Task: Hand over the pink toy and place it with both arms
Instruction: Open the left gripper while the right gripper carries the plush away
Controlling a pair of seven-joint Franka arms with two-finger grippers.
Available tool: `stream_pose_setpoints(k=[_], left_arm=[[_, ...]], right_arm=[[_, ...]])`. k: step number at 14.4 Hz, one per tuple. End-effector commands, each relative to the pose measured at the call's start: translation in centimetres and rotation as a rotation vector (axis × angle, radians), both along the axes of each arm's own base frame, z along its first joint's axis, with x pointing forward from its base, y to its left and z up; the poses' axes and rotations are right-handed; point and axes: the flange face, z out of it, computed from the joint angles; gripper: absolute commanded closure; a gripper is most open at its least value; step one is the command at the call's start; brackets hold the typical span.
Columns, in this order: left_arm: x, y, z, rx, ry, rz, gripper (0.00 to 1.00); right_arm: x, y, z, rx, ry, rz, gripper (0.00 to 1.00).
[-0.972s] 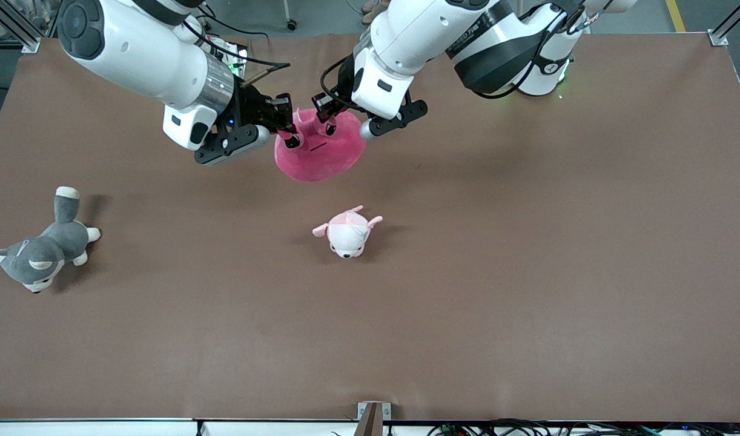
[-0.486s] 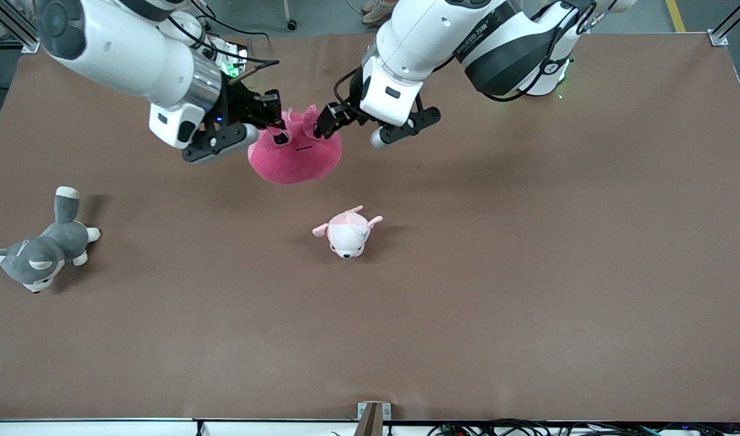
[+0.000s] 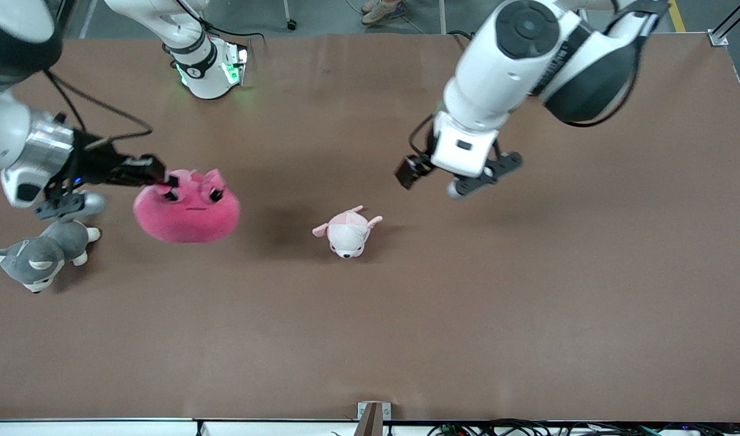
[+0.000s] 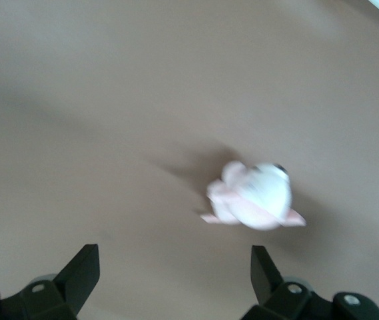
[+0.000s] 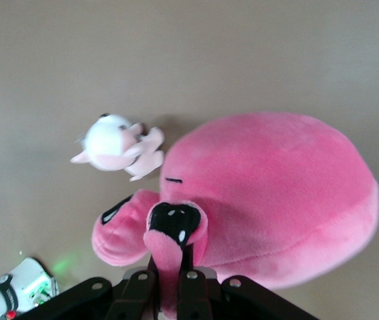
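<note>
The pink toy (image 3: 188, 213), a round hot-pink plush with dark eyes, hangs from my right gripper (image 3: 167, 180), which is shut on an ear at its top, above the table toward the right arm's end. In the right wrist view the fingers pinch that ear (image 5: 174, 267) and the toy's body (image 5: 276, 200) takes up the middle and right of the frame. My left gripper (image 3: 430, 181) is open and empty over the table's middle, well apart from the toy. In the left wrist view its jaws (image 4: 174, 263) stand wide with only table between them.
A small pale-pink-and-white plush (image 3: 347, 232) lies at the table's middle, also seen in the left wrist view (image 4: 256, 197) and the right wrist view (image 5: 116, 150). A grey plush dog (image 3: 40, 251) lies at the right arm's end, just under the right wrist.
My left gripper let go of the pink toy and drew away toward the left arm's end. My right gripper carried the toy toward the right arm's end, over the grey dog's side.
</note>
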Motion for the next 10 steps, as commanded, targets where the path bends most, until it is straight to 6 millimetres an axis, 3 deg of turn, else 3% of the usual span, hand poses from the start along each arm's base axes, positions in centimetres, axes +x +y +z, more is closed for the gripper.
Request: stream_pose_setpoints(k=[1, 5, 8, 10], left_arm=[[1.6, 5.8, 1.4, 0.099, -0.013, -0.095, 0.0], [2.7, 13.0, 3.4, 0.151, 0.012, -0.162, 0.0], [2.9, 17.9, 4.4, 0.18, 0.059, -0.227, 0.0], [2.2, 20.1, 6.2, 0.192, 0.055, -0.27, 0.0]], right_arm=[[2.1, -3.8, -3.3, 0.003, 0.019, 0.019, 1.0], [3.7, -9.6, -9.8, 0.055, 0.072, 0.021, 1.0], [4.1, -10.0, -12.0, 0.09, 0.092, 0.026, 1.0], [4.3, -10.4, -13.6, 0.103, 0.111, 0.025, 1.0]])
